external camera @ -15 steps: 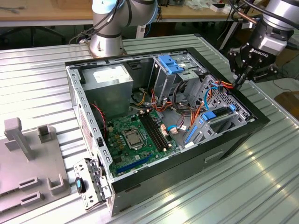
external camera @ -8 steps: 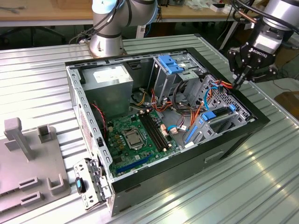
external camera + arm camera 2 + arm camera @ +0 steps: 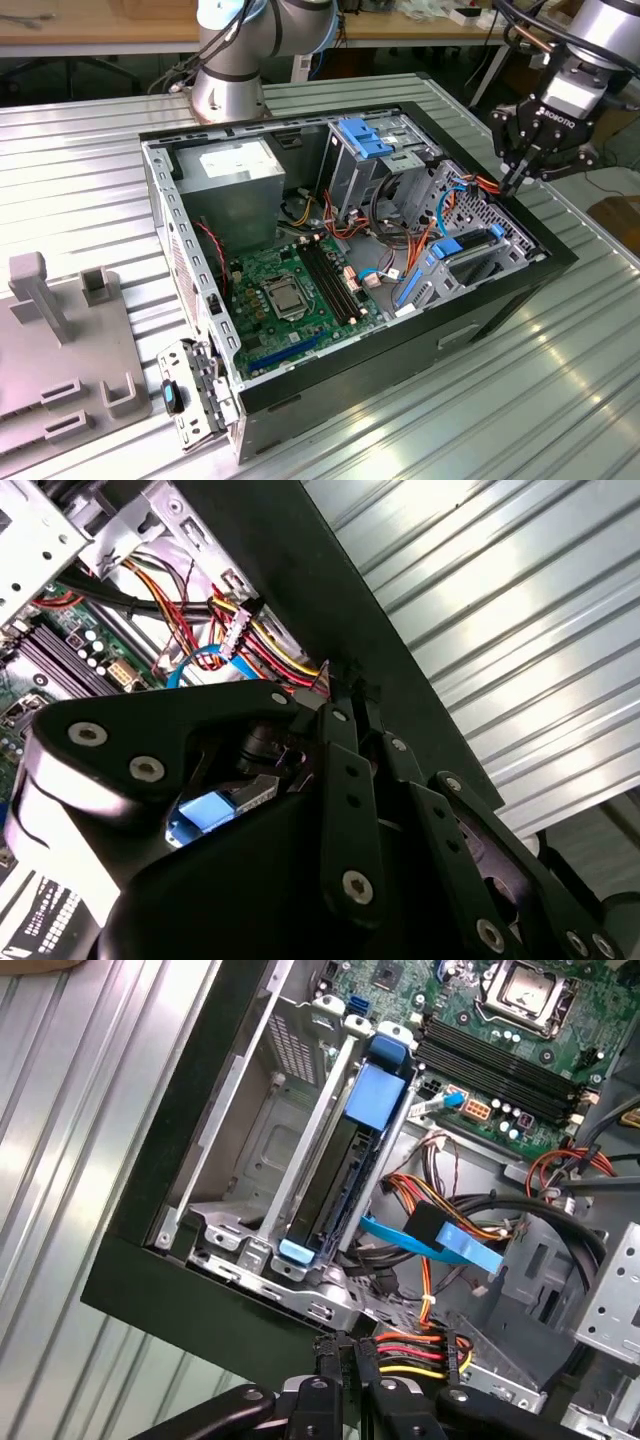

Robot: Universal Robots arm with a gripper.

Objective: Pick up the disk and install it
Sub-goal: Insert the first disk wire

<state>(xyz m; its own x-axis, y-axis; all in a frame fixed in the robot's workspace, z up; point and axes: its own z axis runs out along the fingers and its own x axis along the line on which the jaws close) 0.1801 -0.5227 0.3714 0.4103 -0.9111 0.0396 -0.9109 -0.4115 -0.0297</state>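
The gripper [image 3: 513, 180], fingers nearly closed (apparently on the power cable), is hovering upper right in the exterior view. The disk [image 3: 468, 262] is sitting just below-left, stretching toward lower left.

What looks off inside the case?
The blue data cable lies loose over the wire bundle beside the disk, its end seemingly unplugged. The disk sits in its bay. Nothing looks damaged.
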